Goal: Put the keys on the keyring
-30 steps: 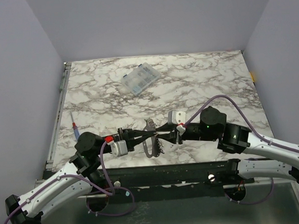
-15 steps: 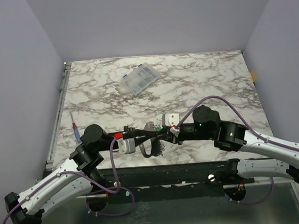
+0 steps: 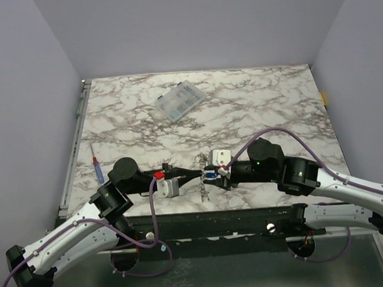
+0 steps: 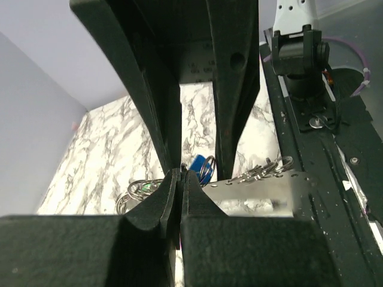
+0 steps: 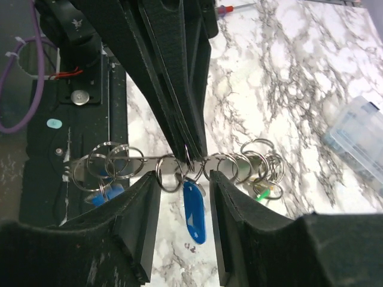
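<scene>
White-and-black arms (image 3: 86, 231) reach inward, tip to tip; the black left gripper (image 4: 181, 177) is pinched tight, the black right gripper (image 5: 184, 194) parted.

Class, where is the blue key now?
Right wrist view: the blue key hangs mid-frame from the ringed bar, within the open right claw.

On the counter (image 3: 274, 106), the compartment box (image 3: 181, 100) lies at 12 o'clock from the keyring (image 3: 204, 182) and the screwdriver (image 3: 97, 167) at 9 o'clock by the counter's edge, with the left gripper (image 3: 197, 174) meeting the keyring from 9 o'clock, the right gripper (image 3: 210, 175) from 3 o'clock, and keys (image 5: 192, 212) hanging on it.
</scene>
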Tool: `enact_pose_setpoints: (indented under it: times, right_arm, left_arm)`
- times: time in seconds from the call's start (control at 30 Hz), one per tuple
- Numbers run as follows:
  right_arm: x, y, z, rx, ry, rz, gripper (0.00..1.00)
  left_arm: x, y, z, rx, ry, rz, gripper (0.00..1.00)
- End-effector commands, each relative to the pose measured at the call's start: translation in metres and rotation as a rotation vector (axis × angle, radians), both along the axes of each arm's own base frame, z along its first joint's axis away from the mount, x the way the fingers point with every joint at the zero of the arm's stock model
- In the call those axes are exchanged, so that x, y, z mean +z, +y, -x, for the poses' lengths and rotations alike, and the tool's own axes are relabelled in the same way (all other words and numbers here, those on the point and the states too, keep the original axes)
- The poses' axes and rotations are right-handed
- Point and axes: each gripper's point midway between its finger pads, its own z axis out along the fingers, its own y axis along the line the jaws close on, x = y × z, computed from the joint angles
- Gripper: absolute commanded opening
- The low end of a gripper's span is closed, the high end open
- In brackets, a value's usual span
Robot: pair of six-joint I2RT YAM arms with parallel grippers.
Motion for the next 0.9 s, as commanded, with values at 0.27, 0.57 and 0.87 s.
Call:
enact_pose_setpoints:
  times: [0.27, 0.57, 0.87]
  right_arm:
    - [0.023, -0.017, -0.006, -0.049, -0.065, 0.005, 0.36]
    - [0.022, -0.002, 0.000, 0.000, -0.034, -0.018, 0.31]
    - [0.019, 0.006, -0.005, -0.003, -0.047, -0.028, 0.26]
  left_arm:
    - [0.015, 0.000, -0.001, 0.001, -0.048, 0.012, 0.00]
    - [0.017, 0.000, -0.001, 0.005, -0.053, 0.024, 0.00]
    - [0.024, 0.001, 0.002, 0.002, -0.050, 0.074, 0.00]
